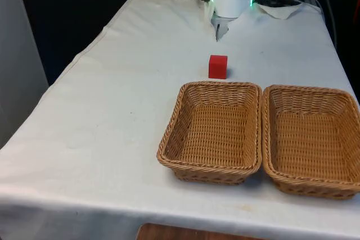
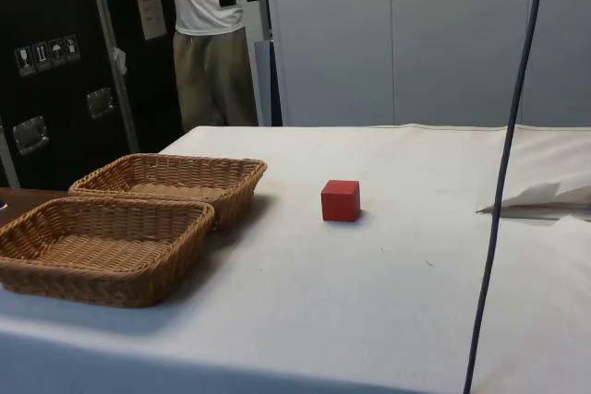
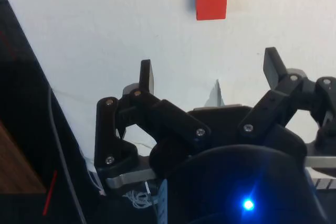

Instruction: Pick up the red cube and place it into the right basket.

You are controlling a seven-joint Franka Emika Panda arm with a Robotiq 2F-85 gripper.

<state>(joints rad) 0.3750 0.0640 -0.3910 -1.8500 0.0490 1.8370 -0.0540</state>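
Task not yet begun. The red cube [image 1: 217, 66] is sitting on the white cloth [image 1: 112, 127], just beyond the two wicker baskets. The gripper [image 3: 210, 72] is hanging spread wide and empty, apart from it. Right basket [image 1: 311, 139] is holding nothing.

We see bare cloth on every side of the red cube [image 1: 217, 66]
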